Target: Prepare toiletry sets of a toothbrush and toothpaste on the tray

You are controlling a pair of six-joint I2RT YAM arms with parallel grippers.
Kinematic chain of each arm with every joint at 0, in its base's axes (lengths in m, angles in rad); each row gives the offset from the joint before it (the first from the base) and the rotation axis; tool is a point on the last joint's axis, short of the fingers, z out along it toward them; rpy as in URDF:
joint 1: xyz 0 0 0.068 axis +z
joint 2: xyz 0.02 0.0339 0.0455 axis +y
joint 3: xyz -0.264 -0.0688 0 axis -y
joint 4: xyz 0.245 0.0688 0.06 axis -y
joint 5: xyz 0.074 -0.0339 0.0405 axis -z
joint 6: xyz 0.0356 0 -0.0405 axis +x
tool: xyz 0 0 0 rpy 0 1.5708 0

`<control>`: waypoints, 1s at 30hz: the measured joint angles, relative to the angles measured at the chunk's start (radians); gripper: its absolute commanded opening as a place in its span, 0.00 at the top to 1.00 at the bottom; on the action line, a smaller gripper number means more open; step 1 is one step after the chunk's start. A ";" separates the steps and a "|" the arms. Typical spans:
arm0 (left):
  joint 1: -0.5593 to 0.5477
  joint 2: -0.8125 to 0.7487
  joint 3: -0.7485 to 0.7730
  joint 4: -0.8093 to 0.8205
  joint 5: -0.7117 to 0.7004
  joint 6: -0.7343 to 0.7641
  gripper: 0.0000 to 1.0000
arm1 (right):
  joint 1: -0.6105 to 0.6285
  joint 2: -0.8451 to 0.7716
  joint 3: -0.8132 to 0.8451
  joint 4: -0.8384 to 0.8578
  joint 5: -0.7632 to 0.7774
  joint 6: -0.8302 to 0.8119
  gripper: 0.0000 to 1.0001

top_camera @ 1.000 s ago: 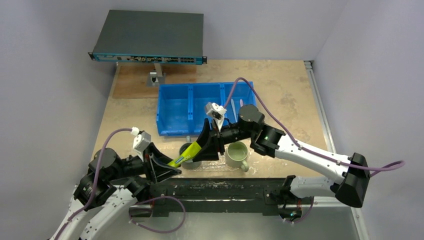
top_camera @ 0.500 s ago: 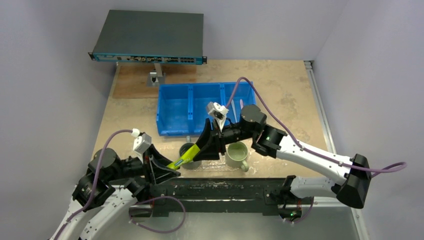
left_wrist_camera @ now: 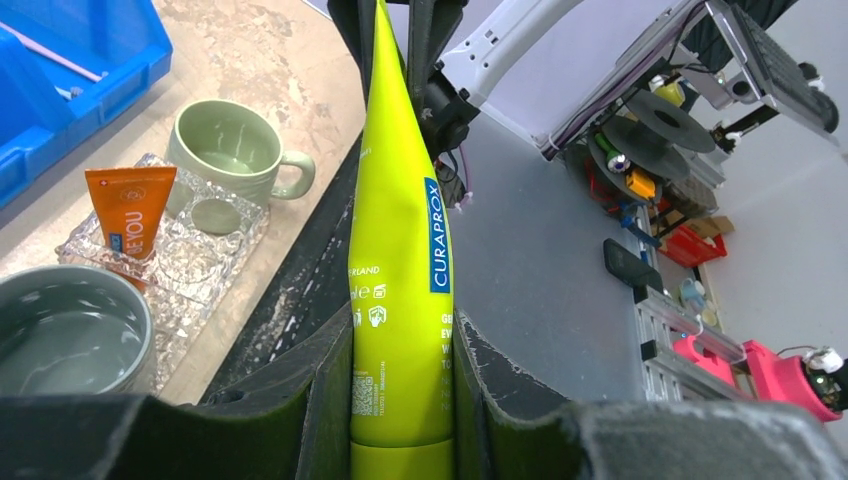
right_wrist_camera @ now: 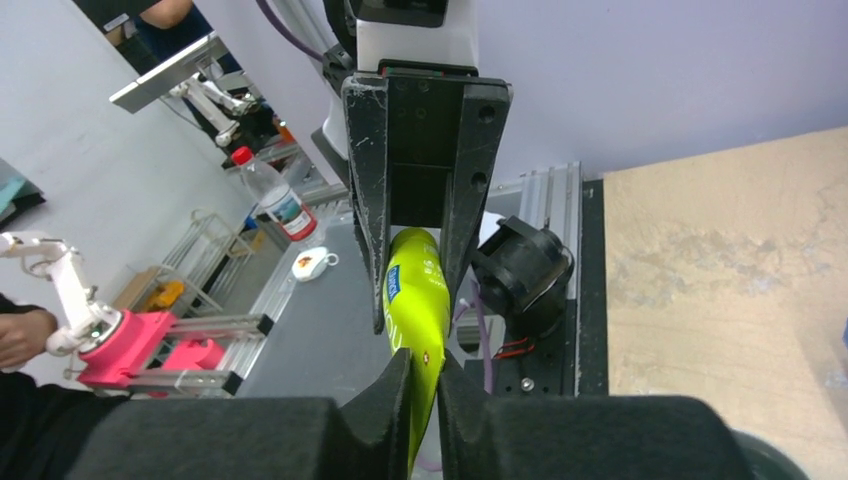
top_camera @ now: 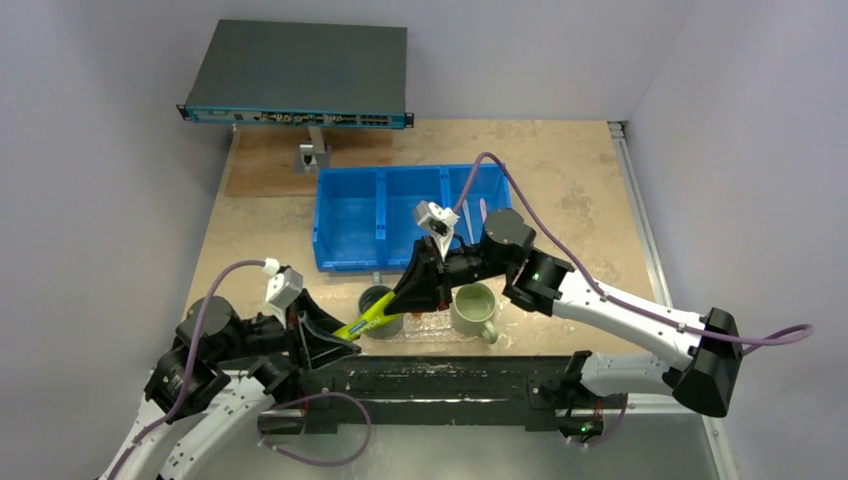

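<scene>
A green toothpaste tube (top_camera: pixel 368 319) hangs in the air between both grippers, over the table's near edge. My left gripper (left_wrist_camera: pixel 402 335) is shut on its cap end. My right gripper (right_wrist_camera: pixel 422 365) is shut on its flat tail end (right_wrist_camera: pixel 418 300). An orange tube (left_wrist_camera: pixel 130 210) stands on the clear pebbled tray (left_wrist_camera: pixel 205 275), which lies between the two mugs. Pale toothbrush sticks (top_camera: pixel 465 214) lie in the right compartment of the blue bin.
A grey mug (top_camera: pixel 381 300) stands left of the tray (top_camera: pixel 428 325) and a pale-green mug (top_camera: pixel 475 309) right of it. The blue bin (top_camera: pixel 380 215) lies behind them. A network switch (top_camera: pixel 300 75) sits raised at the back left.
My right gripper has closed its jaws on the tail of the green tube. The left gripper has kept its hold and place.
</scene>
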State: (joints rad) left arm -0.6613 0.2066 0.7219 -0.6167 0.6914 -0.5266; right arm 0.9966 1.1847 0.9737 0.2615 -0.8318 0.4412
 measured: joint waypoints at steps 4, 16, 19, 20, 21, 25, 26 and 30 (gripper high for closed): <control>0.000 0.000 0.000 -0.001 0.004 0.015 1.00 | 0.005 0.000 0.000 0.000 -0.005 0.013 1.00; 0.000 0.038 0.034 -0.043 -0.032 0.031 0.40 | 0.032 -0.004 0.000 -0.032 0.023 -0.019 1.00; 0.000 0.056 0.036 -0.045 -0.053 0.033 0.32 | 0.045 -0.010 0.004 -0.098 0.037 -0.048 1.00; 0.000 0.062 0.038 -0.048 -0.064 0.032 0.30 | 0.046 -0.014 0.010 -0.126 0.041 -0.060 1.00; 0.000 0.065 0.042 -0.052 -0.068 0.033 0.28 | 0.046 -0.018 0.014 -0.146 0.048 -0.069 1.00; 0.000 0.071 0.063 -0.063 -0.095 0.034 0.23 | 0.045 -0.051 0.035 -0.241 0.083 -0.111 1.00; 0.000 0.071 0.071 -0.066 -0.103 0.034 0.22 | 0.045 -0.061 0.043 -0.269 0.089 -0.123 1.00; 0.000 0.078 0.110 -0.100 -0.155 0.042 0.14 | 0.046 -0.091 0.083 -0.391 0.130 -0.175 1.00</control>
State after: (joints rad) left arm -0.6613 0.2844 0.8322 -0.7170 0.5362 -0.4850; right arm 1.0424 1.0935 1.0569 -0.1291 -0.7013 0.2661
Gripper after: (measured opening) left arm 0.796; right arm 0.008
